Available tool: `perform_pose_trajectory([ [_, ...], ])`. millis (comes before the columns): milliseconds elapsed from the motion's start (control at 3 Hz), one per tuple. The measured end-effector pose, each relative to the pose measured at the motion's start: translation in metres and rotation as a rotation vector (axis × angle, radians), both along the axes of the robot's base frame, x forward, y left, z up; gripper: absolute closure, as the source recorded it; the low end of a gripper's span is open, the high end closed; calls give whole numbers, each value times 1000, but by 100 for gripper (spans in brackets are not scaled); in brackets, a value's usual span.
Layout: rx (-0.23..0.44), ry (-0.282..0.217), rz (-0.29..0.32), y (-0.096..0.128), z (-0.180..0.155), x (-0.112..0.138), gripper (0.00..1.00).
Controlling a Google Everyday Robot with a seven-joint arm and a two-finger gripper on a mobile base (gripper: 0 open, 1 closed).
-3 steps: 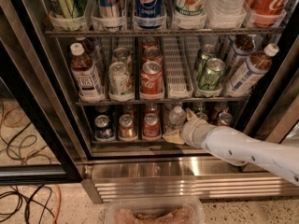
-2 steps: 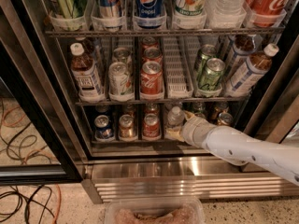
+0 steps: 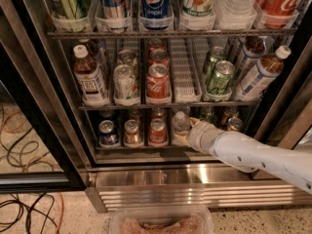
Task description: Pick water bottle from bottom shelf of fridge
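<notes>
Nearest to the camera, a clear plastic tub (image 3: 161,222) with something pinkish in it lies on the floor, just in front of the steel base grille (image 3: 195,191) of the fridge (image 3: 48,126). If the water bottle (image 3: 180,123) slips out during the withdrawal, I think it falls on this grille or into the tub.

Above the grille, the white arm (image 3: 263,155) enters from the right and reaches low into the bottom shelf (image 3: 146,146). The claw (image 3: 186,135) is at the front of this shelf, directly at the right side of the water bottle and seemingly touching it; it is closing on the bottle. The water bottle stands upright in its lane, with its white cap just under the rack above.

The risks, as I judge them: the bottle is smooth and probably wet from the cold, so a grip that is too low or not centred can let it turn or slide. The red can (image 3: 157,130) stands just beside it on the left, and a sideways push may tip the bottle against this can. The cans (image 3: 234,125) behind the wrist on the right are near the arm and can be knocked. Lifting too much brings the cap against the wire rack (image 3: 161,104) with the Coca-Cola can (image 3: 157,82), so the way out should be low and straight to the front
</notes>
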State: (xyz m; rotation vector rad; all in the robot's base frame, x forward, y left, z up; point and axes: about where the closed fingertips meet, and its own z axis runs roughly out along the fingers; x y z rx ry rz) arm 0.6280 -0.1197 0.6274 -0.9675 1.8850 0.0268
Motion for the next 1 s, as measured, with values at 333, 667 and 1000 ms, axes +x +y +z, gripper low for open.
perform_pose_trajectory([
  [333, 0, 0, 0, 0, 4, 0, 100],
  [667, 9, -9, 9, -3, 14, -2, 100],
  [1000, 21, -32, 20, -5, 27, -1, 100],
])
